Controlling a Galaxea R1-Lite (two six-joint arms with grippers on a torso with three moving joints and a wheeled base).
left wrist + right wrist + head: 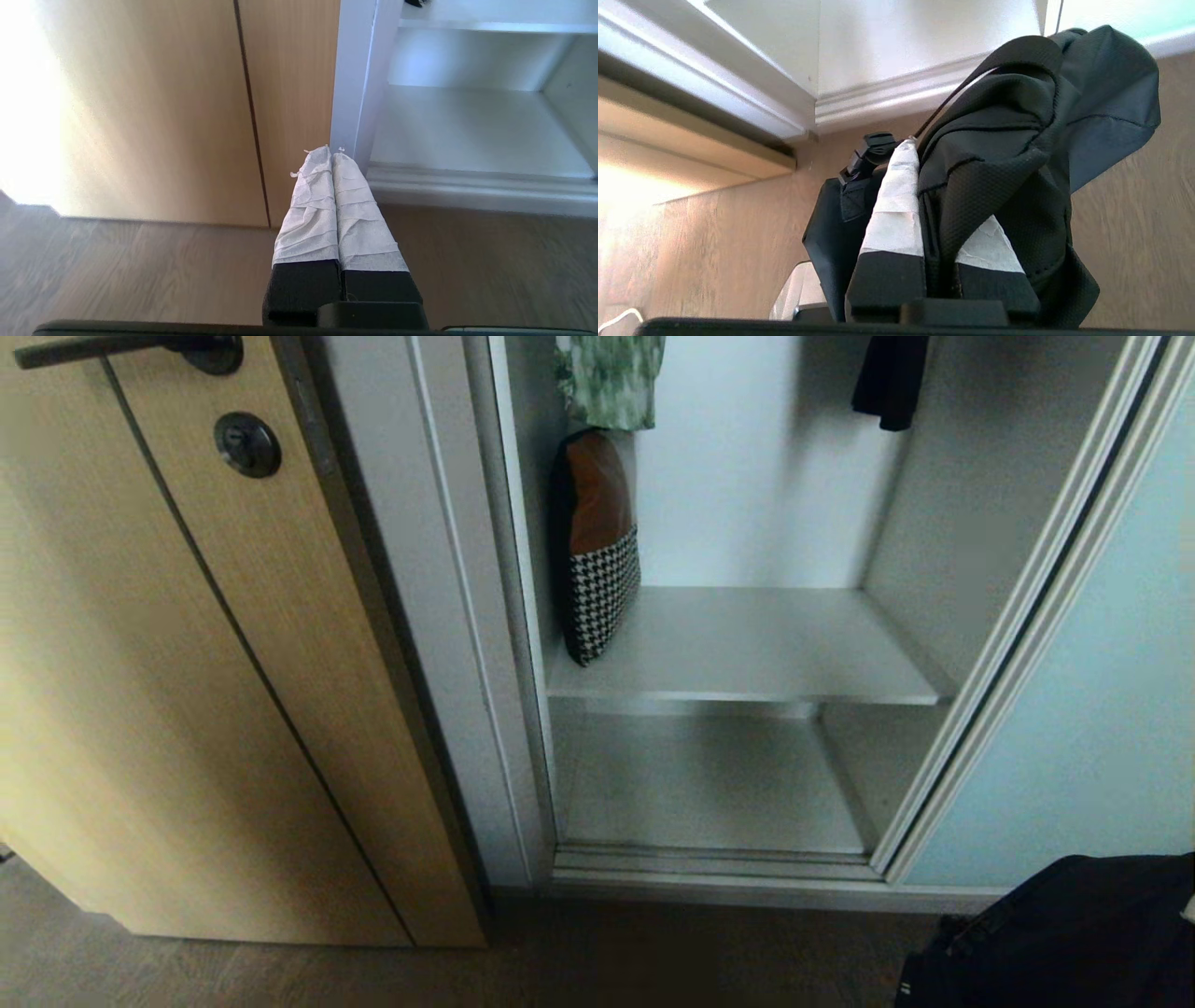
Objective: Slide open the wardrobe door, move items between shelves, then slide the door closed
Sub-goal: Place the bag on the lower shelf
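- We judge the door-opening step done: the sliding door (1092, 709) stands pushed aside at three o'clock in the head view, and the wardrobe bay is open.
- The step in hand looks like moving items between shelves. Our right gripper (931, 186) has its fingers pinched on the black bag (1017, 163), fabric bunched between the taped pads, with the strap looping over the top.
- In the head view the bag (1064, 933) shows at five o'clock, low and outside the wardrobe, above the wood floor (373, 980).
- The houndstooth cushion (597, 551) leans upright against the side wall at eleven o'clock on the upper shelf (766, 653); the lower shelf (709, 784) sits beneath it.
- Next, we judge, the bag must be carried toward ten o'clock into the opening and onto a shelf, clearing the bottom track (719, 863) and door frame.
- Our left gripper (332, 186) is moving, fingers pressed together and holding nothing, aimed at the wooden door (187, 116) beside the wardrobe post.
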